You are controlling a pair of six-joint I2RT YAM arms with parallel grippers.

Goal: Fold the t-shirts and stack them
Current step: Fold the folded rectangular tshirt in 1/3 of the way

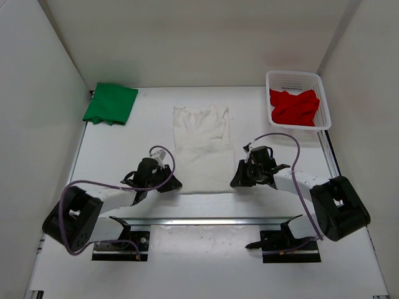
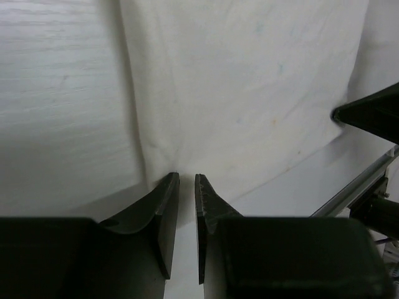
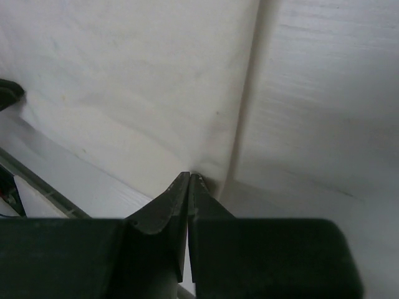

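The white t-shirt [image 1: 202, 149] lies flat in the middle of the table, folded into a long strip. My left gripper [image 1: 176, 185] is at its near left corner. In the left wrist view the fingers [image 2: 167, 199] stand a narrow gap apart, with the hem of the white t-shirt [image 2: 249, 93] lying flat beneath their tips. My right gripper [image 1: 235, 182] is at the near right corner, its jaws pressed together on the edge of the white t-shirt [image 3: 137, 87]. A green t-shirt [image 1: 111, 103] lies folded at the back left. A red t-shirt [image 1: 294, 106] sits crumpled in the basket.
A white mesh basket [image 1: 298, 77] stands at the back right against the wall. White walls close in the table on the left, back and right. A metal rail [image 1: 206, 219] runs along the near edge between the arm bases. The right gripper's tip [image 2: 368, 112] shows in the left wrist view.
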